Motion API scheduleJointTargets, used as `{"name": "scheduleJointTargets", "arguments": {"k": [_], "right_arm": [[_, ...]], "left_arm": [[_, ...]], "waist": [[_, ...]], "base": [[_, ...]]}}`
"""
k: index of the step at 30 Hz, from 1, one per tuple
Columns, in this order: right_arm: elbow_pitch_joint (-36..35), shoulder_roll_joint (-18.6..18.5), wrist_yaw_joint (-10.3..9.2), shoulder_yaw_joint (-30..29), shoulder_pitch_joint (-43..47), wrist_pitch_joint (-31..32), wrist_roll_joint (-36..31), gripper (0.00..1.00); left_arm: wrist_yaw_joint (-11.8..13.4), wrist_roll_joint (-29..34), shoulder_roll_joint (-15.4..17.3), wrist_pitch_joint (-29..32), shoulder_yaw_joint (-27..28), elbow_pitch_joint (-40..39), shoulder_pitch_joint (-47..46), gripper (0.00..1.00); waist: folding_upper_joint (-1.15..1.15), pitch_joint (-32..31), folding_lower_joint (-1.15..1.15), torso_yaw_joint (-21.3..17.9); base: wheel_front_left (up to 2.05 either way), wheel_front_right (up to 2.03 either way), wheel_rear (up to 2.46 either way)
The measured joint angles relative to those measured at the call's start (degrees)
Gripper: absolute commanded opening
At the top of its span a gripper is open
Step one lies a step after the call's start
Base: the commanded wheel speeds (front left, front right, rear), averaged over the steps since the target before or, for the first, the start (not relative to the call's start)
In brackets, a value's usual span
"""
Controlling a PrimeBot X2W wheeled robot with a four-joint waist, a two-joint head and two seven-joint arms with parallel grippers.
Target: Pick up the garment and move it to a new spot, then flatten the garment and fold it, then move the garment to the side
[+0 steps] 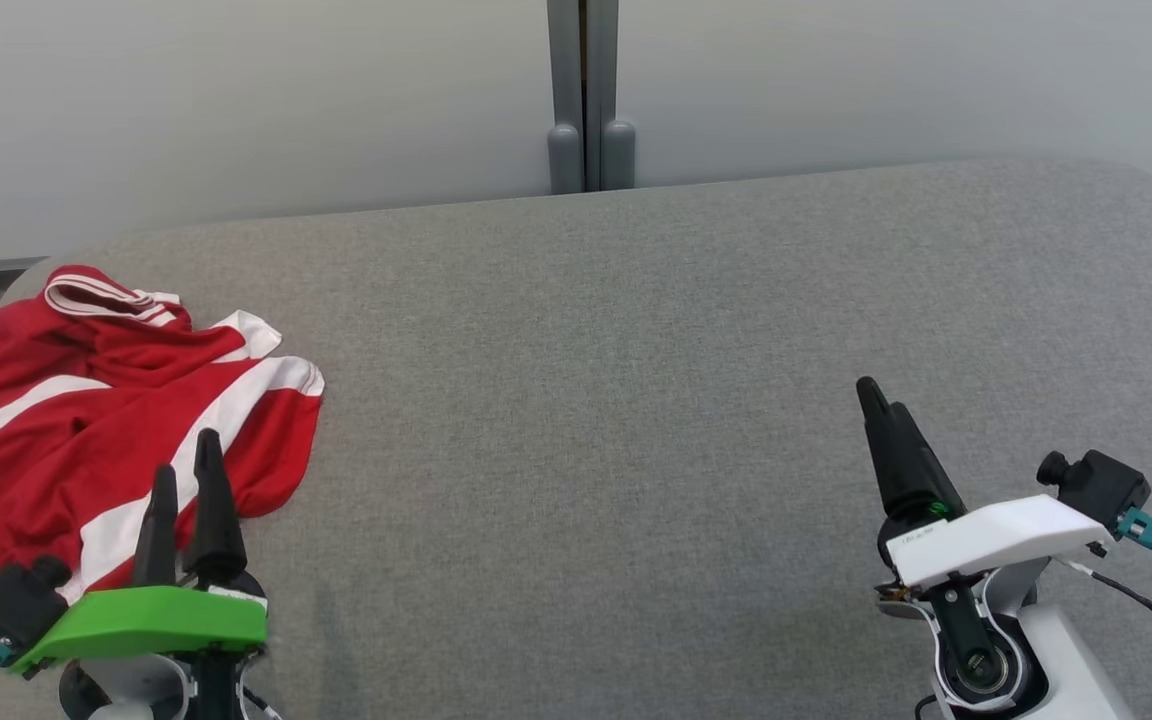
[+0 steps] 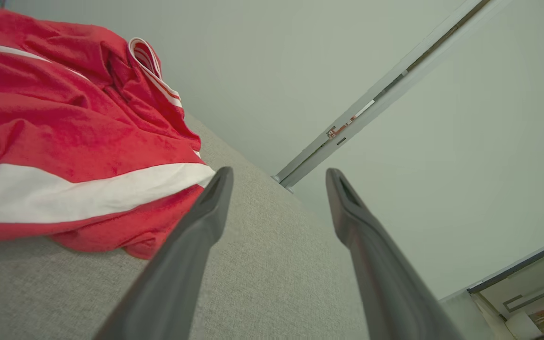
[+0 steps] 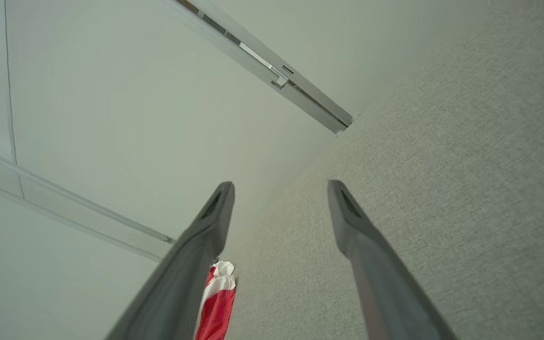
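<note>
Nearest the head camera stood the left gripper (image 1: 186, 455), low at the near left under its green cap. Its two dark fingers were spread wide and empty, just beside the right hem of the crumpled red garment with white stripes (image 1: 86, 400); whether they touched it could not be told. That garment lay bunched at the left end of the grey fabric-covered surface (image 1: 636, 350), reaching toward its left edge. The right gripper (image 1: 881, 397) stood at the near right, well apart from the garment, fingers equally wide with nothing between them. The pick-up looked not yet begun. The likely trouble was a shallow pinch on one loose fold, which would let the rest trail, drag or slip free during the carry. A low approach might also catch the grey covering along with the cloth. So close to the edge, a sideways nudge could push the garment off.
</note>
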Motion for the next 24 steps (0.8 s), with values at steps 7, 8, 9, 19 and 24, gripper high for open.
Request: {"name": "scheduleJointTargets", "arguments": {"k": [7, 8, 9, 19, 24], "right_arm": [[1.7, 0.1, 0.0, -0.4, -0.6, -1.1, -7.9, 1.0], [2.0, 0.1, 0.0, -0.5, -0.6, -1.4, -9.0, 1.0], [2.4, 0.1, 0.0, -0.7, -0.7, -1.5, -10.6, 1.0], [5.7, 0.5, 0.0, -1.0, -1.1, -3.0, -21.8, 1.0], [6.4, 0.7, 0.0, -1.3, -1.3, -3.9, -25.9, 1.0]], "left_arm": [[1.8, 10.8, 0.0, -1.3, -1.1, 0.0, 0.3, 1.0], [2.1, 11.8, 0.0, -1.4, -1.2, 0.2, 0.3, 1.0], [2.4, 13.2, 0.0, -1.5, -1.3, 0.4, 0.3, 1.0], [3.8, 20.4, 0.4, -3.0, -2.5, 2.2, 0.8, 1.0], [4.3, 23.3, 0.7, -3.8, -2.7, 3.1, 0.9, 1.0]], "waist": [[0.0, -0.1, 0.0, 0.2], [0.0, -0.1, 0.0, 0.3], [0.0, -0.1, 0.0, 0.3], [0.0, -0.4, 0.0, 0.5], [0.0, -0.4, 0.0, 0.7]], "base": [[0.0, 0.0, 0.0], [0.0, 0.0, 0.0], [0.0, 0.0, 0.0], [0.0, 0.0, 0.0], [0.0, 0.0, 0.0]]}}
